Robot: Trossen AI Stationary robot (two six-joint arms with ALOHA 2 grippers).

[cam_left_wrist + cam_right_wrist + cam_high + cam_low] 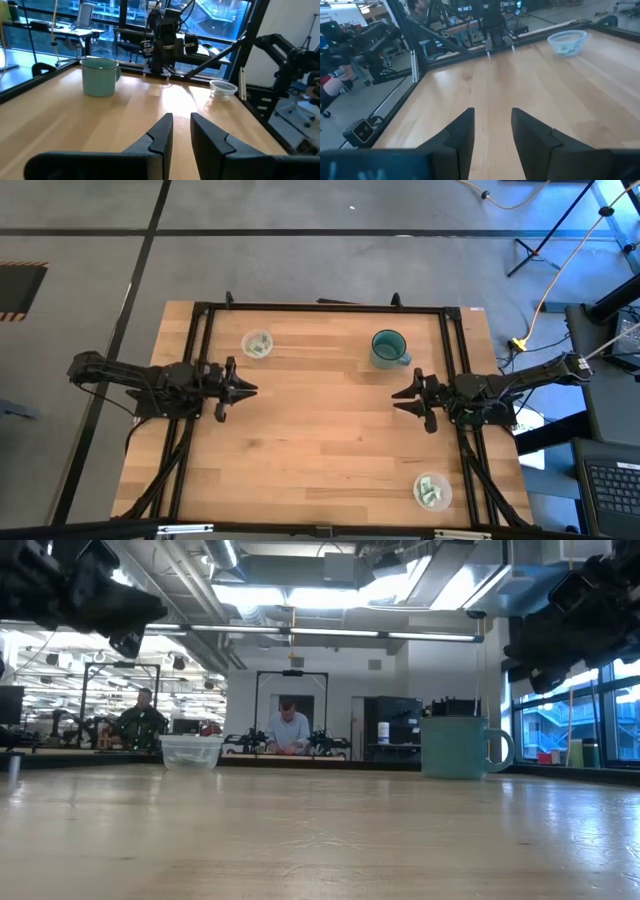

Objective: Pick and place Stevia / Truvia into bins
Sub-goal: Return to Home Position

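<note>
No legible text, brand name, number or sign in any of the views. Green print on the sachets (434, 496) inside the clear bin (419, 484) at the right corner of the worktop (320, 430), too small to read. Same with the sachets in the other bin (246, 340), on the left arm's side. Teal mug (455, 748) plain on the face turned to the low view. Orange-and-black striped marking (20, 288) on the floor left of the worktop, wordless.
</note>
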